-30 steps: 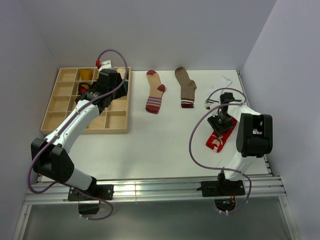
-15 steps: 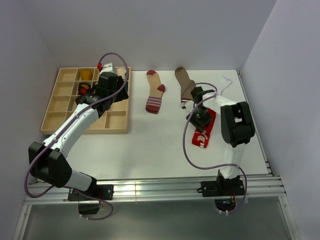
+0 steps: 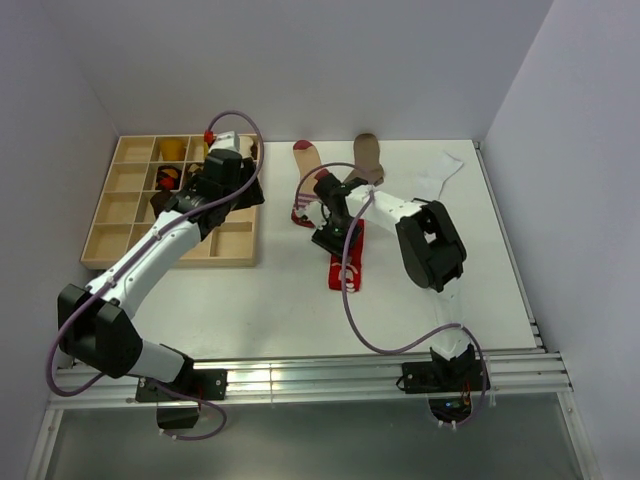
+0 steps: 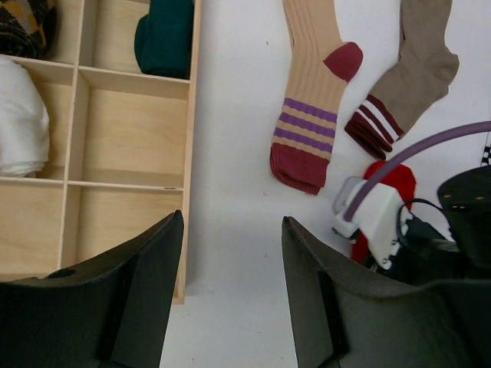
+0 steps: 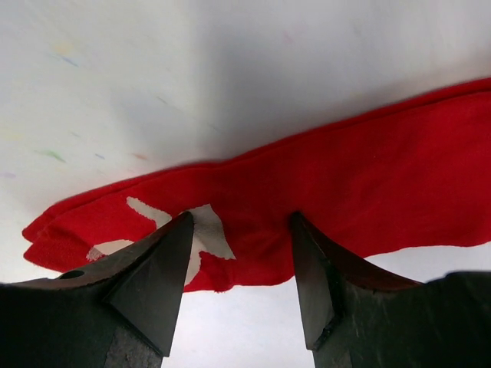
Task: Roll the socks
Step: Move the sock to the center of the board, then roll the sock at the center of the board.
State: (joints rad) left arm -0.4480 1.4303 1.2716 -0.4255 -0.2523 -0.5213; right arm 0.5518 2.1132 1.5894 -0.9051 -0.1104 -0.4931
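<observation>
Right wrist: red fabric sock with white marks (image 5: pixel 368 192) lies flat, likely limp and light. Right tool (image 5: pixel 242 224) is parted, astride its edge. Pinch one end.

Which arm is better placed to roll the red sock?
Right. The right gripper sits on the red fabric sock with white marks, jaws apart astride it; the left gripper hangs open by the wooden compartment tray, away from it.

The left gripper (image 4: pixel 230 224) and right gripper (image 5: pixel 242 222) both reach forward, each with 2 fingers spread apart.
</observation>
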